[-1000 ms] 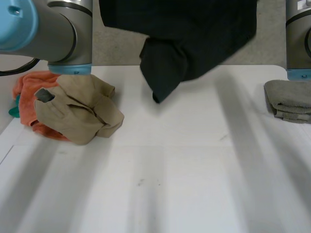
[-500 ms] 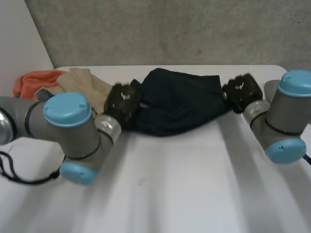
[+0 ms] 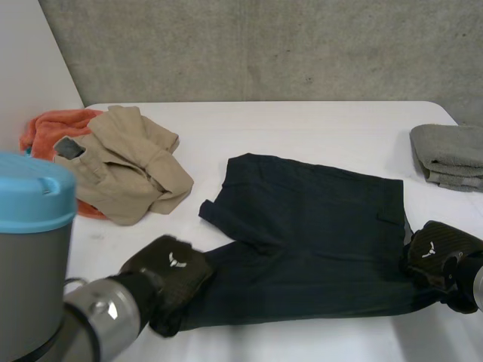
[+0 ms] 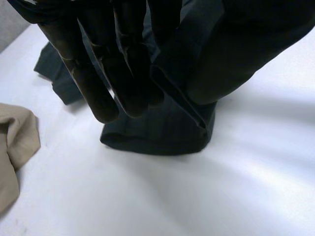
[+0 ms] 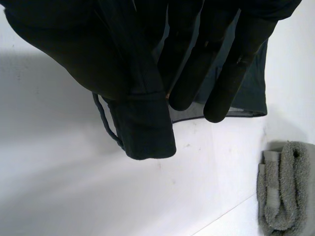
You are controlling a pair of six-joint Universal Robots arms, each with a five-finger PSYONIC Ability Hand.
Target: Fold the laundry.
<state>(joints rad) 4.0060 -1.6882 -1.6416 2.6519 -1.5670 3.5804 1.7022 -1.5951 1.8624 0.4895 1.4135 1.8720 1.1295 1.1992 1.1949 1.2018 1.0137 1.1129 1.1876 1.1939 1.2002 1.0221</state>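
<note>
Both of my hands are now sitting nearer to me than half a second ago, and the dark trousers [image 3: 317,226], then bunched at the far side, are lying spread flat between them. My left hand [image 3: 170,270] is pinching the near left corner of the cloth between fingers [image 4: 98,73] and thumb. My right hand [image 3: 439,255] is pinching the near right corner the same way. Around them the white tabletop [image 3: 317,124] is showing faint scuffs. A tan garment [image 3: 128,162] is lying crumpled over an orange cloth [image 3: 49,128] at the far left, and a folded grey towel [image 3: 449,154] is resting at the far right edge. A rough concrete wall [image 3: 264,45] is standing behind the tabletop.
</note>
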